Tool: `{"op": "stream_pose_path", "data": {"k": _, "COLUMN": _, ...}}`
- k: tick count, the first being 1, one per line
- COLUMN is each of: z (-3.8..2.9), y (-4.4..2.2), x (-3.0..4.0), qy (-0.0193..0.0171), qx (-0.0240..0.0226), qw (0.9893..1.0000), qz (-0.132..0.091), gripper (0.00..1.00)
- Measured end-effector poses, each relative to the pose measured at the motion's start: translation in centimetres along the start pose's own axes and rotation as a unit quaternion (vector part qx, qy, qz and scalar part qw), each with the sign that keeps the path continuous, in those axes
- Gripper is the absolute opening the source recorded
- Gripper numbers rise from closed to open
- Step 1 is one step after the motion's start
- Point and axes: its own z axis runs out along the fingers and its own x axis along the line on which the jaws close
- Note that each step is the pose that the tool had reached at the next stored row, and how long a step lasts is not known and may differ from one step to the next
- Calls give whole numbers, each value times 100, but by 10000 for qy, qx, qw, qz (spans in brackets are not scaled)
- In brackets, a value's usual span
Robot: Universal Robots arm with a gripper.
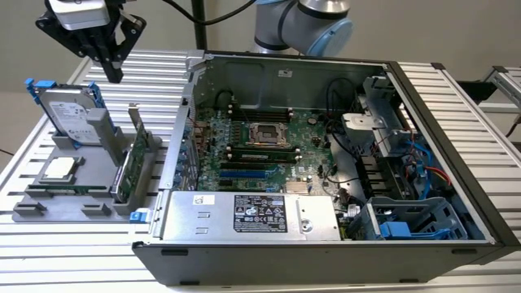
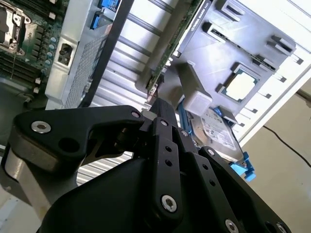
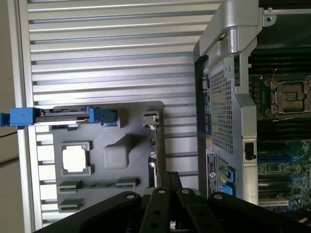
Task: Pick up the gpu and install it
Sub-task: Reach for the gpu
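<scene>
Well, your claw (image 1: 113, 73) hangs empty and pinched closed; the gpu (image 1: 130, 162) stands on edge below it, long axis running alongside the computer case (image 1: 180, 140).

We are seeing the gpu (image 1: 129, 163), a thin green card, standing on its long edge in a grey holder (image 1: 49, 201), its silver bracket rising at one end.

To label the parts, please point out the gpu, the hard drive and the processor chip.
gpu (image 1: 136, 152): exterior view, green board.
hard drive (image 1: 69, 116): exterior view, labelled face.
processor chip (image 1: 63, 169): exterior view, silver lid.
</scene>
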Motion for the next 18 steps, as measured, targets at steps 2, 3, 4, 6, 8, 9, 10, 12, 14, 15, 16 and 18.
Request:
{"op": "stream_pose_path", "data": {"k": 2, "z": 0, "y": 0, "x": 1, "qy": 0, "qx": 0, "qw": 10000, "qz": 0, "gripper": 0}}
{"op": "stream_pose_path", "data": {"k": 3, "z": 0, "y": -2, "x": 1, "qy": 0, "qx": 0, "qw": 10000, "qz": 0, "gripper": 0}}
{"op": "stream_pose_path", "data": {"k": 4, "z": 0, "y": -4, "x": 1, "qy": 0, "qx": 0, "qw": 10000, "qz": 0, "gripper": 0}}
{"op": "stream_pose_path", "data": {"k": 6, "z": -1, "y": -13, "x": 0, "qy": 1, "qx": 0, "qw": 10000, "qz": 0, "gripper": 0}}
{"op": "stream_pose_path", "data": {"k": 8, "z": -1, "y": -24, "x": -1, "qy": 0, "qx": 0, "qw": 10000, "qz": 0, "gripper": 0}}
{"op": "stream_pose_path", "data": {"k": 9, "z": -1, "y": -31, "x": -2, "qy": 0, "qx": 0, "qw": 10000, "qz": 0, "gripper": 0}}
{"op": "stream_pose_path", "data": {"k": 10, "z": -2, "y": -39, "x": -2, "qy": 0, "qx": 0, "qw": 10000, "qz": 0, "gripper": 0}}
{"op": "stream_pose_path", "data": {"k": 12, "z": -2, "y": -56, "x": -4, "qy": 0, "qx": 0, "qw": 10000, "qz": 0, "gripper": 0}}
{"op": "stream_pose_path", "data": {"k": 14, "z": -4, "y": -77, "x": -5, "qy": 0, "qx": 0, "qw": 10000, "qz": 0, "gripper": 0}}
{"op": "stream_pose_path", "data": {"k": 15, "z": -4, "y": -88, "x": -6, "qy": 0, "qx": 0, "qw": 10000, "qz": 0, "gripper": 0}}
{"op": "stream_pose_path", "data": {"k": 16, "z": -4, "y": -98, "x": -6, "qy": 0, "qx": 0, "qw": 10000, "qz": 0, "gripper": 0}}
{"op": "stream_pose_path", "data": {"k": 18, "z": -6, "y": -121, "x": -8, "qy": 1, "qx": 0, "qw": 10000, "qz": 0, "gripper": 0}}
